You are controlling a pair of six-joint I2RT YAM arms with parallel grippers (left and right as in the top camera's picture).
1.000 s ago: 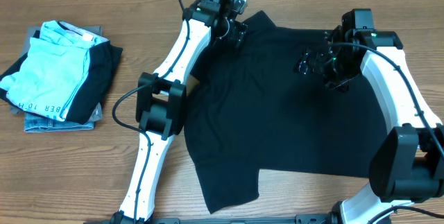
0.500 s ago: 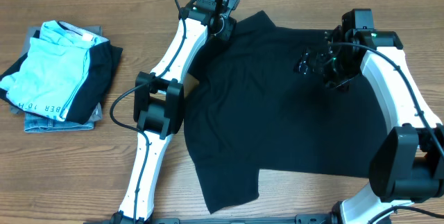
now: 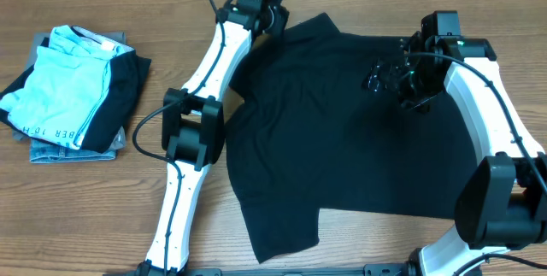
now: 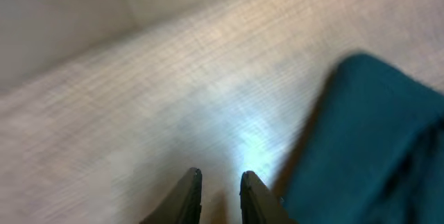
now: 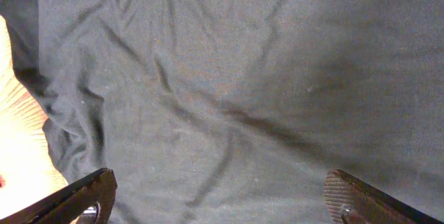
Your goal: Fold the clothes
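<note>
Shirt (image 3: 359, 139) lies under my right pincer (image 5: 218, 182), which is wide apart; left pincer (image 4: 220, 177), slightly open, hovers over tabletop (image 4: 173, 92).

Left wrist view blurred, glare centre

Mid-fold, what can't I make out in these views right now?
Overhead: right gripper blends into the black T-shirt; contact unclear.
Overhead: right arm covers the T-shirt's right edge.
Left wrist: blurred picture; left gripper's height above the table unclear.
Right wrist: both fingers cut off by the bottom edge.
</note>
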